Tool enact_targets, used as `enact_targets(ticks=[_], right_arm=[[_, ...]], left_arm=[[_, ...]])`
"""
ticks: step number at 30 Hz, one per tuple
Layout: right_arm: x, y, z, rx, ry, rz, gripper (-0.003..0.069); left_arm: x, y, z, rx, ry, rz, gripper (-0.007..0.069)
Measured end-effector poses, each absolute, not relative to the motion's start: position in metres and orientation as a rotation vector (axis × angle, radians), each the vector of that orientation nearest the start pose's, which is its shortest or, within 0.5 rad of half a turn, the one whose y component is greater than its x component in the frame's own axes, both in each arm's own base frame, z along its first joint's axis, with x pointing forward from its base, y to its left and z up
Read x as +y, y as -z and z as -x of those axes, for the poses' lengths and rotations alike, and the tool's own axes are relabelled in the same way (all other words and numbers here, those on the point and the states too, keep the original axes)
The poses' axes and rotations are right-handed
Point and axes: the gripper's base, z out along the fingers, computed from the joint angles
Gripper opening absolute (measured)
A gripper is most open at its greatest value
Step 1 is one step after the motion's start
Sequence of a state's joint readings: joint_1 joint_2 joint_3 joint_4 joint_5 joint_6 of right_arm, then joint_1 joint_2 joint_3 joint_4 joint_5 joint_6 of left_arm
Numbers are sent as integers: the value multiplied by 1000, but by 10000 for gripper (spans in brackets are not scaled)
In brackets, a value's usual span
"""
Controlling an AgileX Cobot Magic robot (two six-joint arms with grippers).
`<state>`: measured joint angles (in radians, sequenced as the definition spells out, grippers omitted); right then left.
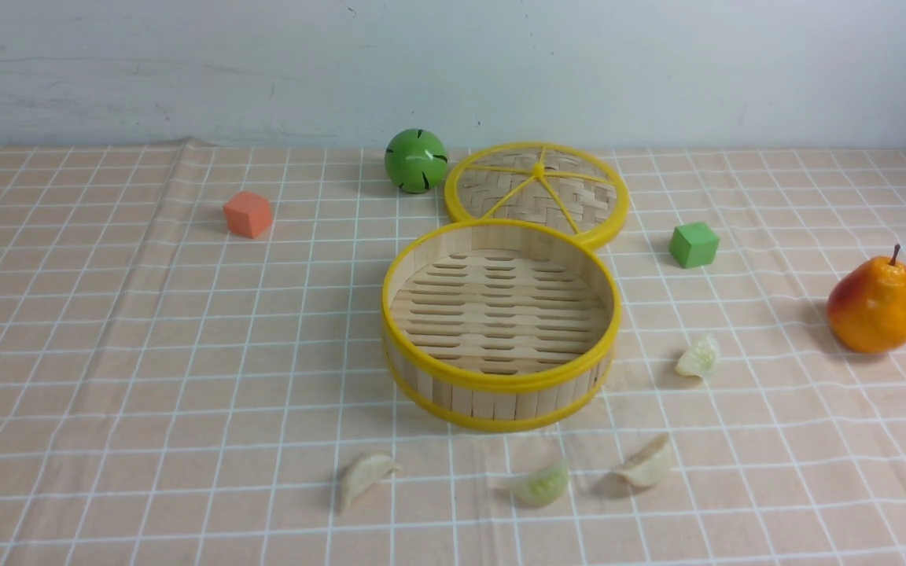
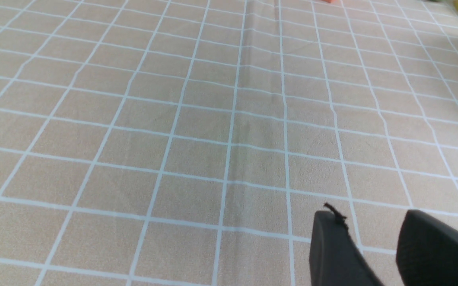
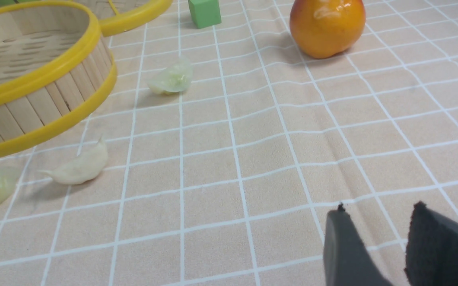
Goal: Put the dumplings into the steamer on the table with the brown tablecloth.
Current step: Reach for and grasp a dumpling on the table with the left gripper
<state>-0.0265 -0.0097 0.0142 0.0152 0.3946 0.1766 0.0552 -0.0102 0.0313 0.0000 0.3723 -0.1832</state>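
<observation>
The steamer (image 1: 500, 384) stands empty in the middle of the brown tablecloth (image 1: 146, 330) that covers the table. Several dumplings lie around it on the cloth: a whitish one (image 1: 364, 474), a pale green one (image 1: 541, 483) and a whitish one (image 1: 646, 465) in front, and a pale green one (image 1: 698, 358) to its right. Neither arm shows in the front view. My left gripper (image 2: 368, 216) is open over bare cloth. My right gripper (image 3: 378, 212) is open too, well short of the whitish dumpling (image 3: 80, 167), the green dumpling (image 3: 171, 78) and the steamer (image 3: 34, 79).
The flat woven lid (image 1: 537, 192) lies behind the steamer, touching it, with a green ball (image 1: 416, 160) at its left. An orange cube (image 1: 248, 214) sits at the back left, a green cube (image 1: 693, 244) at the back right, and a pear (image 1: 874, 303) at the far right.
</observation>
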Motion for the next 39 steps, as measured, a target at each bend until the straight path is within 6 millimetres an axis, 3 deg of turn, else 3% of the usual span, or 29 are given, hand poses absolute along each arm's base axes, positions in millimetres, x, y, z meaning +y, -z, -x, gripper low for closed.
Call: enact_targets(ticks=[4,8,10,11,12,15,17,20,25,28,32,33,36,37,39], right_arm=[[-1,-174,-52,1873,-127,-206,239],[4,-174,-52,1862,-275,-309,239],[10,-175,-52,1834,-484,-467,239],[11,-175,-52,1832,-503,-478,239],[15,-176,-52,1805,-682,-618,239],[24,-177,-51,1736,-992,-848,239],[27,-179,-51,1701,-1103,-919,239],[28,-181,-51,1685,-1135,-928,239],[26,-181,-51,1709,-1020,-790,239],[26,-182,-51,1727,-957,-697,239],[27,-211,-49,1680,-849,-487,207],[27,-213,-49,1676,-843,-479,207],[25,-246,-57,1698,-722,-371,67],[25,-248,-57,1693,-718,-361,58],[26,-273,-77,1803,-612,-244,-13]], left_arm=[[2,-174,-54,1819,122,239,238],[-1,-183,-56,1695,306,370,238],[-2,-190,-57,1588,492,529,238],[-2,-190,-57,1581,497,534,238],[-2,-194,-57,1500,640,663,238],[-1,-199,-57,1334,926,923,238],[1,-201,-57,1251,1046,1035,238],[1,-202,-57,1188,1129,1113,238],[2,-203,-57,1156,1168,1151,238],[-2,-205,-56,1204,1171,1115,238],[-15,-243,-47,1383,1010,738,218],[-16,-245,-47,1385,1007,723,215],[-24,-282,-49,1564,853,492,99],[-24,-286,-52,1582,835,480,91],[-27,-303,-68,1790,717,363,-11]])
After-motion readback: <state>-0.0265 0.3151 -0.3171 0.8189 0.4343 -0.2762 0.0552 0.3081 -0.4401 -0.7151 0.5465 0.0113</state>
